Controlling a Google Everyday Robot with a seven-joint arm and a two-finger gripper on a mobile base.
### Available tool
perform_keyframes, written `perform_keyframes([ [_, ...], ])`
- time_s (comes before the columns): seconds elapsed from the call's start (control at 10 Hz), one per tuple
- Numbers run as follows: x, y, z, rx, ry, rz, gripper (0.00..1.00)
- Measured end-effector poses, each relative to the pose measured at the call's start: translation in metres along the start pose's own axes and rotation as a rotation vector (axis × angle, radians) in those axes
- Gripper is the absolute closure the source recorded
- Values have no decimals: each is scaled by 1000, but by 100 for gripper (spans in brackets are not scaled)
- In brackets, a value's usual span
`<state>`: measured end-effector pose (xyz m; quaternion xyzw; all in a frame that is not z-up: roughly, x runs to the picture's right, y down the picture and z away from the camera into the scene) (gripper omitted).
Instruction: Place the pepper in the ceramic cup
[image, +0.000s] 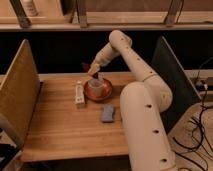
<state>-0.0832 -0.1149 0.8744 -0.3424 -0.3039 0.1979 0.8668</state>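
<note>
Just below my end effector (93, 70) sits the ceramic cup (98, 86) on its saucer (90, 93); whether my grip is apart or together, I cannot tell.

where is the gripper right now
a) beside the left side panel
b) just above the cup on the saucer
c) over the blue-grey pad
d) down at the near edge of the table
b: the gripper hangs just above the ceramic cup, which sits on the reddish-brown saucer, well away from the blue-grey pad.
</note>
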Motion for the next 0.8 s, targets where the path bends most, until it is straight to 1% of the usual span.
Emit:
perform_keyframes([
  [0.1,-1,0,1,-1,0,-1,30],
  [0.2,-1,0,1,-1,0,-1,24],
  [0.3,0,0,0,0,0,-1,20],
  [0.8,-1,0,1,-1,0,-1,20],
])
